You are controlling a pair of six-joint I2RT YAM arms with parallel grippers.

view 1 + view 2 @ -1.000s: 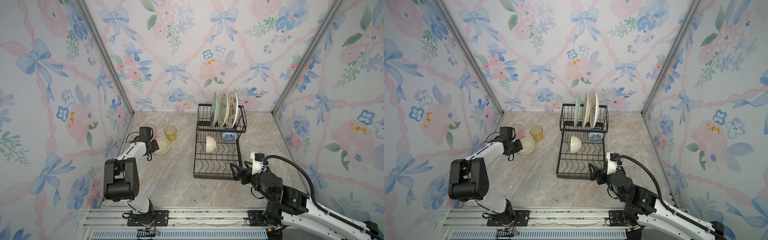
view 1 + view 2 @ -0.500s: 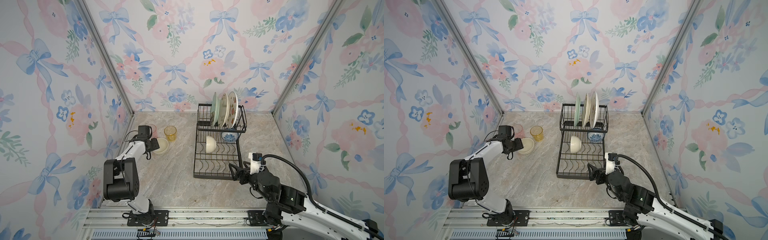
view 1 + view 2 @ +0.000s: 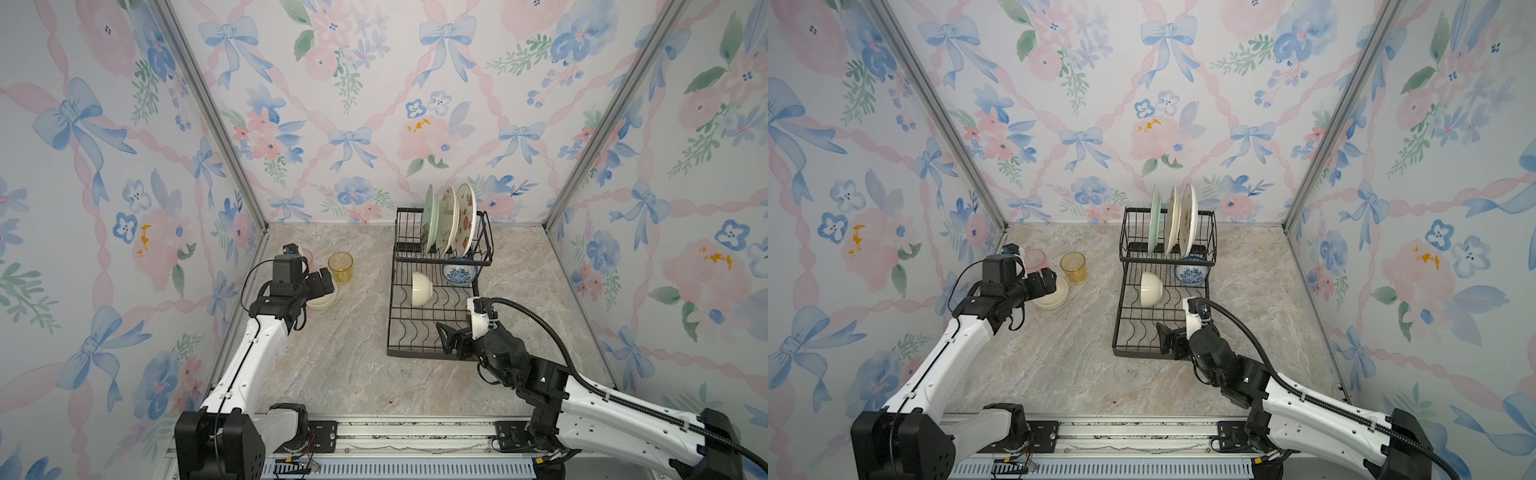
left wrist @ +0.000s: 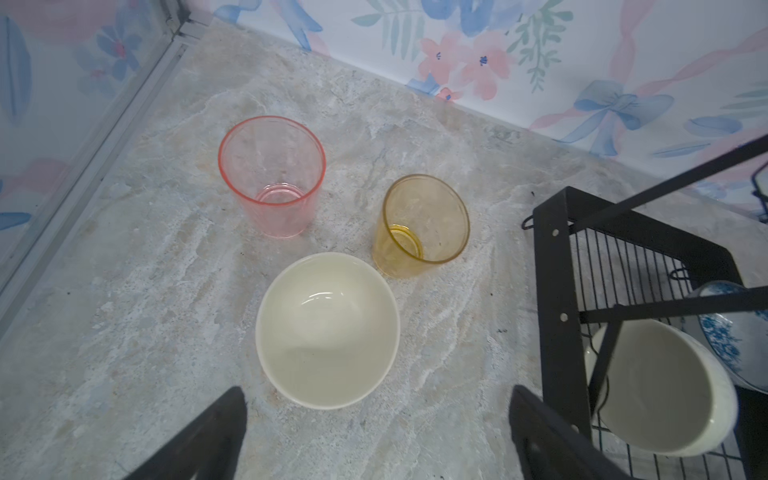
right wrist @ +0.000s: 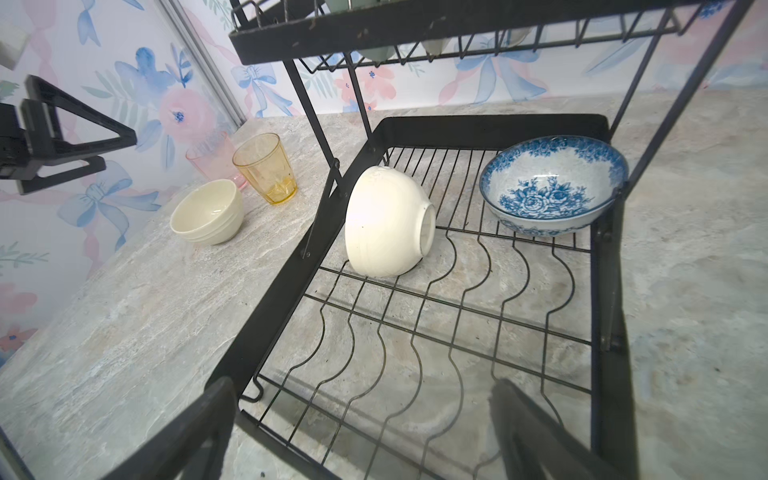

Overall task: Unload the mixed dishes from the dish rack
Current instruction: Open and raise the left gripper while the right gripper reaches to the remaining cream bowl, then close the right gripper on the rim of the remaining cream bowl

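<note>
the left pincer point(image 4: 376, 419) is now spread wide, where a second ago it was clamped on the cream bowl point(image 4: 328, 330). in the left wrist view its two black fingers stand apart from the bowl, one to either side of its near rim. the bowl stands upright on the surface point(image 3: 353, 374), at much the same spot as before. it is just on the near side of the amber tumbler point(image 4: 422, 226) and the pink tumbler point(image 4: 272, 176), both upright. all three are to the left of the dish rack point(image 3: 415, 354).

the right pincer point(image 3: 446, 336) has slid leftward since the earlier frame and hangs over the near end of the rack's lower tray. it is spread as wide as before and empty, as the right wrist view shows.

nothing in the rack has moved. the second cream bowl point(image 5: 386, 224) lies on its side on the lower tray, by its left rim. the blue-patterned bowl point(image 5: 552, 187) sits upright at the tray's far right corner, under the upper shelf. the mint-green plate point(image 3: 429, 218) and the two cream plates point(image 3: 449, 220) stand on edge in the upper shelf's slots, the mint-green one leftmost.
</note>
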